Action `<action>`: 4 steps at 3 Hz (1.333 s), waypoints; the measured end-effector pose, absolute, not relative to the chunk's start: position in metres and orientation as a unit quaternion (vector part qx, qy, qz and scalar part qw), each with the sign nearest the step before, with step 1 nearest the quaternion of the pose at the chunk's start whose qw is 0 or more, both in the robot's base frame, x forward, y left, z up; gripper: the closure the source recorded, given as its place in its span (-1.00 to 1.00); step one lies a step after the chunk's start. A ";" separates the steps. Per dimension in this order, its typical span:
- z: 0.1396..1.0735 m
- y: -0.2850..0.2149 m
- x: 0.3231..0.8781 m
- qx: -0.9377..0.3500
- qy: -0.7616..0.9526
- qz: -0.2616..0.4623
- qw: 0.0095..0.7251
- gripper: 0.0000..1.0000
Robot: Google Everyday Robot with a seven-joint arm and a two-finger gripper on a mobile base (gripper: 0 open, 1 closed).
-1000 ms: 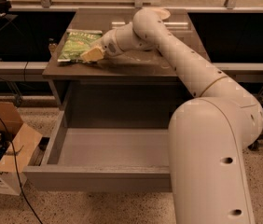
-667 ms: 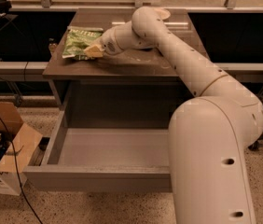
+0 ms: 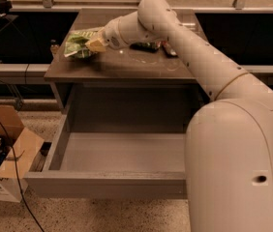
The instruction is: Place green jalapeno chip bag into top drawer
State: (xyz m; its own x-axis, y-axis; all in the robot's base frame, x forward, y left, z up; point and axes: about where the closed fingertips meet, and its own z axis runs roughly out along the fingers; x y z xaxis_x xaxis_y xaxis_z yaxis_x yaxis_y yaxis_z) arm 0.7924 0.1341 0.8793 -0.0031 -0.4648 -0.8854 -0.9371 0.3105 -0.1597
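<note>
1. camera view: the gripper (image 3: pixel 96 45) is over the left rear part of the cabinet top (image 3: pixel 127 66), pushed into the right edge of the bag (image 3: pixel 77 42). i cannot tell if it is clamped on the foil or only touching it.
2. the bag is at that same corner, crumpled against the gripper and close to the cabinet's left edge. the drawer (image 3: pixel 107 185) is pulled out in front and below, with nothing visible inside.
3. likely slip: crinkly foil gives little to hold. a shallow pinch on one edge could let the bag slide free during the carry.
4. a drop from this spot could send the bag off the left edge, towards the box (image 3: pixel 10 144) on the floor, not into the drawer.
5. the bag hangs off to the left of the gripper, so it could swing or fold and hit the cabinet's front lip on the way down.
6. dark items (image 3: pixel 148 46) lie just behind the arm on the top. a wide sweep of the forearm could knock them.
7. if released too high or too near the drawer's left wall, the light bag could land on the rim.
</note>
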 end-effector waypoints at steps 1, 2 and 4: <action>0.899 0.129 0.768 -0.552 0.633 0.255 0.480 1.00; 0.917 0.113 0.734 -0.564 0.608 0.260 0.494 1.00; 0.941 0.058 0.647 -0.593 0.583 0.276 0.483 1.00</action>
State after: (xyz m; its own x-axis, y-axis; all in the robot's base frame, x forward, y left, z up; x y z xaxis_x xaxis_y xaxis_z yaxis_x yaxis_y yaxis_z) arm 0.6467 0.0584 0.9413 0.1684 -0.4248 -0.8895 -0.9571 0.1454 -0.2507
